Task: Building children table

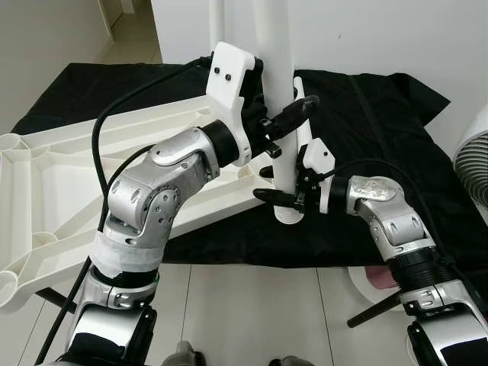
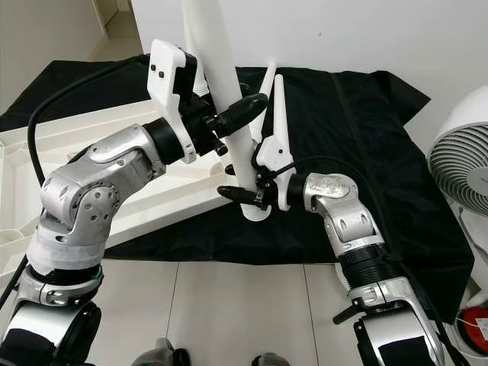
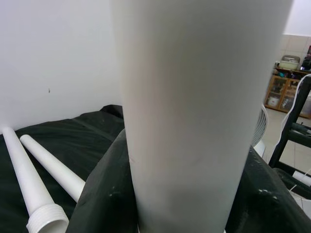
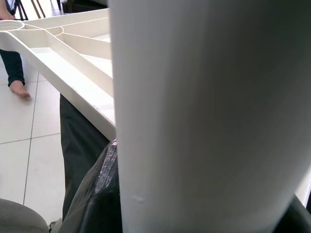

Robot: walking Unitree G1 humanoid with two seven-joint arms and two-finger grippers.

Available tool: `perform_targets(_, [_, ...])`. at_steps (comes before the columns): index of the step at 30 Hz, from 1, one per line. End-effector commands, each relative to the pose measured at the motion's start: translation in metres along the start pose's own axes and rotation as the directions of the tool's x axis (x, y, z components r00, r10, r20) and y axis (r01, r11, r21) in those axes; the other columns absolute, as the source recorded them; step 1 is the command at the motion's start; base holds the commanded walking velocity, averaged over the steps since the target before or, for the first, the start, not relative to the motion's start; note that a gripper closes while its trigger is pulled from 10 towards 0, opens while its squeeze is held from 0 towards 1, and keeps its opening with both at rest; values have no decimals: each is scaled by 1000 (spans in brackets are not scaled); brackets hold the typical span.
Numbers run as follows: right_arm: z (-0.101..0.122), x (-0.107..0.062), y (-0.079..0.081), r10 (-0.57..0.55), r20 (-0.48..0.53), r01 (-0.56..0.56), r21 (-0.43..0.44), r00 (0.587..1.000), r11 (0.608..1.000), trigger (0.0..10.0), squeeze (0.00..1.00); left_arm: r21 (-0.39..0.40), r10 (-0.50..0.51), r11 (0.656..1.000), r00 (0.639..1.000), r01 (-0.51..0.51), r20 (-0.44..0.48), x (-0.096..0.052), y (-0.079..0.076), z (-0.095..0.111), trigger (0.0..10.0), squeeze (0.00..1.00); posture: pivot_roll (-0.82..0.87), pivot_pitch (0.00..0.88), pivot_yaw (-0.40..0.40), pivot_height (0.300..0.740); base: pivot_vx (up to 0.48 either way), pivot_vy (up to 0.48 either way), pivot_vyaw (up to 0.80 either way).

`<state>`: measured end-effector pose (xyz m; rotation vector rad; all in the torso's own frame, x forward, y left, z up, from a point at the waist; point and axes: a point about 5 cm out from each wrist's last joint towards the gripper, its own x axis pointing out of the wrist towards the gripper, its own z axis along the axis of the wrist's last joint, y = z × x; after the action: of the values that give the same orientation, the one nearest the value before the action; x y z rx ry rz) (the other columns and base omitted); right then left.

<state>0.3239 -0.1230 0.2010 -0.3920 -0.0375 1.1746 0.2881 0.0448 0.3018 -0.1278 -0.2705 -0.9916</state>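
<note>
I hold a white table leg upright over the front edge of a black cloth, its threaded end pointing down. My left gripper is shut on the leg higher up, and my right gripper is shut on it just above the thread. The same leg looms close in the left wrist view and the right wrist view. The white table top lies underside up at my left, its ribs and corner sockets showing. Two spare legs lie on the cloth by the wall.
A white fan stands at the right. A white wall rises behind the cloth. White floor tiles lie in front of me. A person's bare foot rests on the tiles beyond the table top. Dark chair legs stand further off.
</note>
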Motion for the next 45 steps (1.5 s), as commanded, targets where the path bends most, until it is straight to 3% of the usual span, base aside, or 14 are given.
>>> perform_targets(1, [0, -1, -1, -9, -4, 9, -1, 1000, 1000, 10000, 0, 18, 60, 998, 998, -60, 31, 0, 5, 9, 0, 0, -54, 65, 40, 740, 0, 0, 0])
perform_targets(7, [1, 1, -3, -36, 8, 36, 4, 999, 999, 10000, 0, 29, 81, 996, 996, -82, 32, 0, 8, 11, 0, 0, -54, 65, 40, 740, 0, 0, 0])
perform_targets(8, [2, 2, -4, -63, 24, 63, 29, 998, 998, 10000, 1000, 32, 98, 995, 995, -99, 34, 2, 10, 13, 941, 0, -53, 68, 39, 740, 0, 0, 0])
perform_targets(9, [2, 2, -4, -63, 24, 63, 29, 998, 998, 10000, 1000, 32, 98, 995, 995, -99, 34, 2, 10, 13, 941, 0, -53, 68, 39, 740, 0, 0, 0])
perform_targets(10, [2, 5, -4, -86, 39, 84, 47, 996, 995, 10000, 1000, 36, 128, 991, 991, -128, 25, 5, 13, 14, 10000, 0, -53, 68, 39, 740, 0, 0, 0])
perform_targets(20, [10, 21, -10, -290, 93, 284, 67, 953, 956, 10000, 1000, 72, 244, 967, 970, -244, 7, 16, 23, 20, 10000, 0, -58, 66, 36, 740, 0, 0, 0])
perform_targets(21, [13, 26, -12, -353, 98, 347, 67, 931, 935, 10000, 376, 109, 286, 953, 958, -284, -5, 19, 26, 20, 10000, 0, -58, 61, 34, 740, 0, 0, 0])
perform_targets(22, [15, 32, -13, -425, 100, 420, 68, 900, 905, 10000, 0, 115, 319, 942, 948, -316, -9, 22, 28, 20, 10000, 0, -58, 55, 32, 740, 0, 0, 0])
perform_targets(24, [15, 32, -13, -425, 100, 420, 68, 900, 905, 10000, 0, 115, 319, 942, 948, -316, -9, 22, 28, 20, 10000, 0, -58, 55, 32, 740, 0, 0, 0])
perform_targets(25, [16, 44, -17, -591, 71, 584, 92, 804, 806, 10000, 0, 102, 363, 927, 932, -362, 5, 30, 27, 21, 10000, 0, -56, 51, 31, 740, 0, 0, 0])
perform_targets(27, [16, 44, -17, -591, 71, 584, 92, 804, 806, 10000, 0, 102, 363, 927, 932, -362, 5, 30, 27, 21, 10000, 0, -56, 51, 31, 740, 0, 0, 0])
perform_targets(32, [16, 60, -12, -728, 5, 726, 77, 685, 684, 10000, 0, 77, 357, 931, 934, -357, 25, 40, 17, 24, 10000, 0, -44, 50, 32, 740, 0, 0, 0])
perform_targets(35, [16, 60, -12, -728, 5, 726, 77, 685, 684, 10000, 0, 77, 357, 931, 934, -357, 25, 40, 17, 24, 10000, 0, -44, 50, 32, 740, 0, 0, 0])
perform_targets(45, [14, 72, -5, -798, -19, 794, 113, 603, 598, 10000, 0, 62, 364, 928, 930, -367, 50, 47, 12, 31, 10000, 0, -40, 51, 35, 740, 0, 0, 0])
